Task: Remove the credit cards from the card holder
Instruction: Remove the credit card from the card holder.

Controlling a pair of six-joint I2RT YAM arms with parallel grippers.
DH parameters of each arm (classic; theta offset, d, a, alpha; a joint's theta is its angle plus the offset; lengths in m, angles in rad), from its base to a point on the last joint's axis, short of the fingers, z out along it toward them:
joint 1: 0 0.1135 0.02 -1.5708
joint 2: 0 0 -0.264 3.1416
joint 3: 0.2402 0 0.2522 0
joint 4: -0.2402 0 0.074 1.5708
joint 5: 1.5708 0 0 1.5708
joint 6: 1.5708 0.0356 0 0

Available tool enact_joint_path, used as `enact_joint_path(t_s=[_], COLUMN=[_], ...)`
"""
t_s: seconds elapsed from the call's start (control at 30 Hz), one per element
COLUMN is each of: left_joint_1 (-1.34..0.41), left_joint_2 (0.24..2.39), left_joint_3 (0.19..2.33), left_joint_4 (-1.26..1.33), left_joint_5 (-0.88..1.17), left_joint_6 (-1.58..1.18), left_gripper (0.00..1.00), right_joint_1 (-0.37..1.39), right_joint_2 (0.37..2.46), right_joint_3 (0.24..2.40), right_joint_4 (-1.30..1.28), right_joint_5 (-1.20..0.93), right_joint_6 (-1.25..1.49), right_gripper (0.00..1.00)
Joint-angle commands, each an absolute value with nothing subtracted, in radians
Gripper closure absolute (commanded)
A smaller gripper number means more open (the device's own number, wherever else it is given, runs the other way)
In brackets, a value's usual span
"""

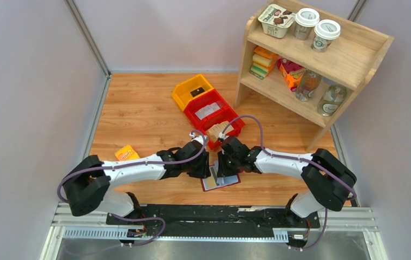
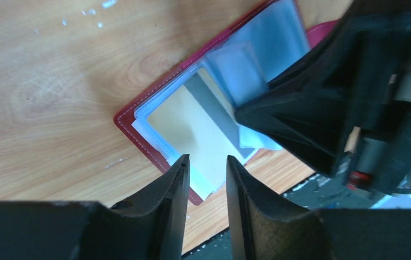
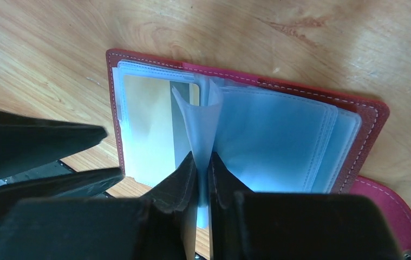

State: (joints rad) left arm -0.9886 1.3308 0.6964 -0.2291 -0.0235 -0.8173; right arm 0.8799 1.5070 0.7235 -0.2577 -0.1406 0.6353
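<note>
**Open card holder on the table, one pocket leaf pinched by the right gripper**

A maroon card holder point(image 1: 220, 182) is seen lying open and flat on the wooden table point(image 1: 138, 103), close to the near edge and about midway between left and right. Both arms are bent inward so that their grippers meet above it.

In the right wrist view, the right gripper point(image 3: 203, 162) is closed on a pale blue, see-through pocket leaf point(image 3: 200, 116). This leaf is lifted upright from the spine, and the fingers are pressed together on its near edge. More clear pockets are stacked flat on the right half of the holder.

In the left wrist view, the left gripper point(image 2: 207, 162) is held just above the holder's near edge. Its jaws are parted by a narrow gap, and nothing is seen between them. A tan credit card point(image 2: 178, 122) with a grey band is seen inside a clear pocket on the left half.

Farther back on the table, a red bin point(image 1: 214, 111) and a yellow bin point(image 1: 192, 89) are set side by side. A wooden shelf point(image 1: 349, 65) with food containers and bottles is placed at the far right. A small orange packet point(image 1: 126, 153) is seen at the near left.
</note>
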Motion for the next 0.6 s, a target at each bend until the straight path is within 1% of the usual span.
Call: enact_joint_path(t_s=[0.0, 0.1, 0.4, 0.57], left_joint_1=[-1.012, -1.014, -1.014, -1.014], left_joint_2=[1.417, 1.453, 1.477, 1.47], left_joint_3=[0.707, 0.675, 0.609, 0.604], left_joint_4=[-0.173, -0.175, -0.202, -0.209], left_joint_5=[-0.023, -0.028, -0.029, -0.035], left_joint_6=[-0.838, -0.868, -0.9, -0.9], left_gripper=[0.62, 0.65, 0.67, 0.68], right_joint_1=[0.874, 0.873, 0.868, 0.806], right_joint_2=[1.471, 1.448, 1.416, 1.391], right_joint_3=[0.713, 0.716, 0.742, 0.741], right_joint_4=[-0.241, -0.265, -0.377, -0.46], right_joint_5=[-0.141, -0.104, -0.002, 0.081], right_joint_6=[0.647, 0.655, 0.658, 0.646], right_gripper=[0.88, 0.87, 0.84, 0.83])
